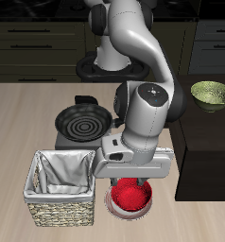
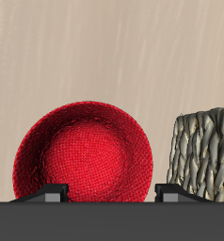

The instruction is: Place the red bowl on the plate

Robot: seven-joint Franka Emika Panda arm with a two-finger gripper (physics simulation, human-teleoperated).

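Pincer (image 1: pixel 133 185) fingers are seen spread apart in the wrist view, clamped on nothing, with the red bowl (image 2: pixel 84 153) lying below between them. From the exterior view the red bowl (image 1: pixel 129 196) is seen resting on the plate (image 1: pixel 112 202), near the table's front edge and just beside the woven basket (image 1: pixel 60 187). A frying pan (image 1: pixel 81 120) is placed farther back, and an olive-green bowl (image 1: pixel 212 94) is set on the dark counter.
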